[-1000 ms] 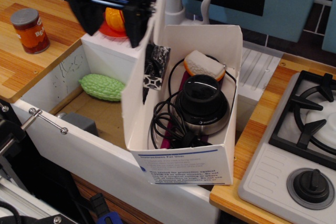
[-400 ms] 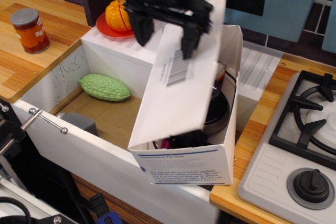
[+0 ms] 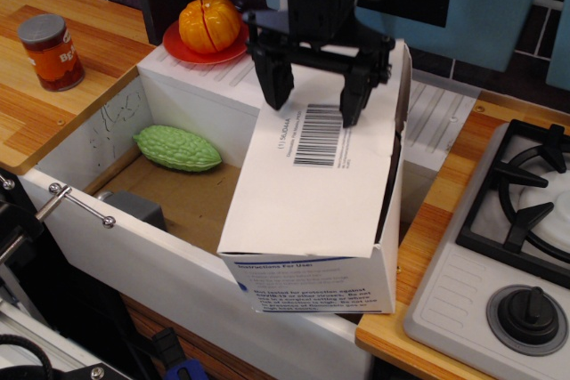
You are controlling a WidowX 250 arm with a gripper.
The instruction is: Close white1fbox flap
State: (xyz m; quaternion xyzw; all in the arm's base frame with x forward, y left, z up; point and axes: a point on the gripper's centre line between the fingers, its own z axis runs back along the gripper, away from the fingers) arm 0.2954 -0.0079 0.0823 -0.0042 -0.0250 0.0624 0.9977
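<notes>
The white1fbox stands on the front rim of the sink, its blue-printed short side facing me. Its flap lies nearly flat over the box top, barcode face up, with a thin dark gap along the right edge. My gripper is black, with both fingers spread wide and pointing down. The fingertips rest on or just above the far end of the flap, on either side of the barcode. It holds nothing. The box contents are hidden under the flap.
A green bumpy vegetable lies in the sink left of the box. An orange fruit on a red plate sits behind. A red can stands on the wooden counter at left. A stove is at right.
The flap has swung from upright on the left side down over the box, hiding the contents. My gripper has moved right and down along with it.
</notes>
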